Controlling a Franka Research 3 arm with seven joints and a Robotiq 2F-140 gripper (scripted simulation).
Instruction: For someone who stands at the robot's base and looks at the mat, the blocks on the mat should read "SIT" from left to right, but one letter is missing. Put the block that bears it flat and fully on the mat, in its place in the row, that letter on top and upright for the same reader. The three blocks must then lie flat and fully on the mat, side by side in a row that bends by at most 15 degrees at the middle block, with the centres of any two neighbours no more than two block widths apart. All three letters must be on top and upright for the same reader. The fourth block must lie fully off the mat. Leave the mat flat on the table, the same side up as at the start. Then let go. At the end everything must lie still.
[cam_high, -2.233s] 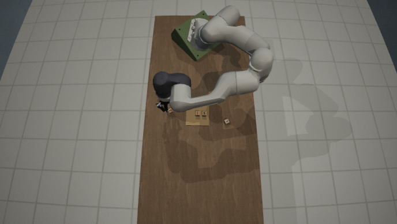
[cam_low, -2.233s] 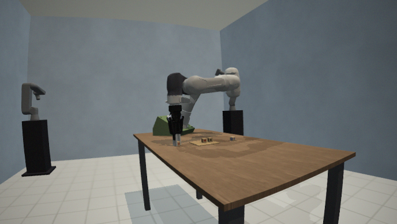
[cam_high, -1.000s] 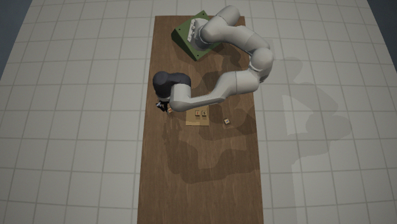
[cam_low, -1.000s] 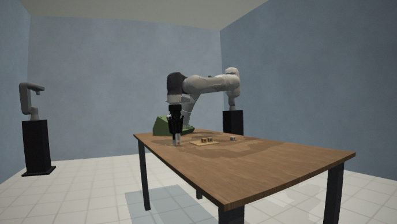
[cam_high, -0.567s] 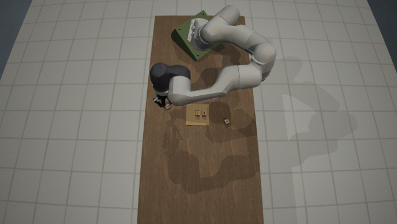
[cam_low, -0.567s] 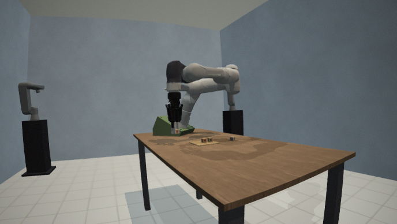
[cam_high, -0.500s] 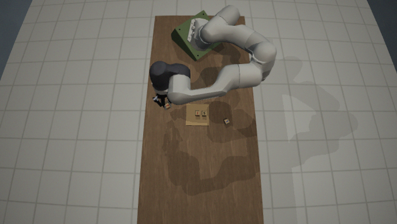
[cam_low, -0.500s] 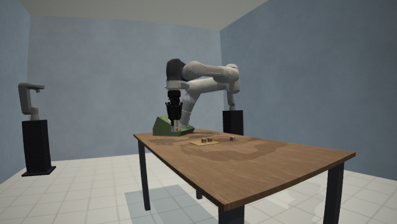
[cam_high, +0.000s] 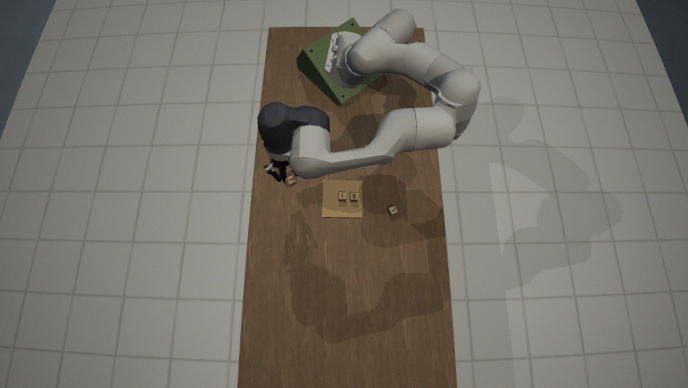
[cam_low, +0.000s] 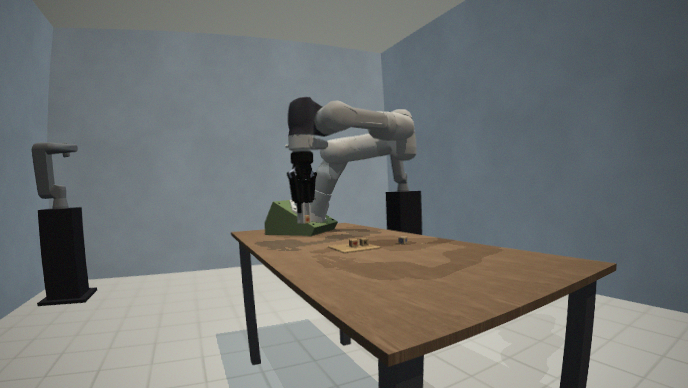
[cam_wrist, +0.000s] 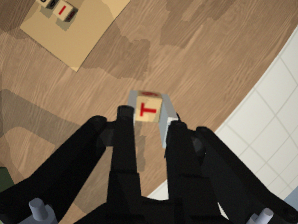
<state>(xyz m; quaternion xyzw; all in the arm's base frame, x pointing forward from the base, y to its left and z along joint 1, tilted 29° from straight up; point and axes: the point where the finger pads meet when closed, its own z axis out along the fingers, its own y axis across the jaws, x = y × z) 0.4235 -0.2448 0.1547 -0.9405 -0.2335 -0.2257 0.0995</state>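
My gripper (cam_wrist: 147, 104) is shut on the T block (cam_wrist: 148, 110), a tan cube with a red T on top, and holds it above the table near the table's edge, off the mat. The held block also shows in the overhead view (cam_high: 290, 181) and in the side view (cam_low: 305, 218). The tan mat (cam_high: 342, 203) carries two blocks side by side, the I block (cam_high: 342, 196) and the S block (cam_high: 354, 196). A fourth block (cam_high: 393, 210) lies on the table off the mat.
The green robot base (cam_high: 336, 62) stands at the table's far end. The arm's forearm (cam_high: 370, 145) reaches over the table just beyond the mat. The table edge and floor tiles (cam_wrist: 266, 123) are close beside the held block.
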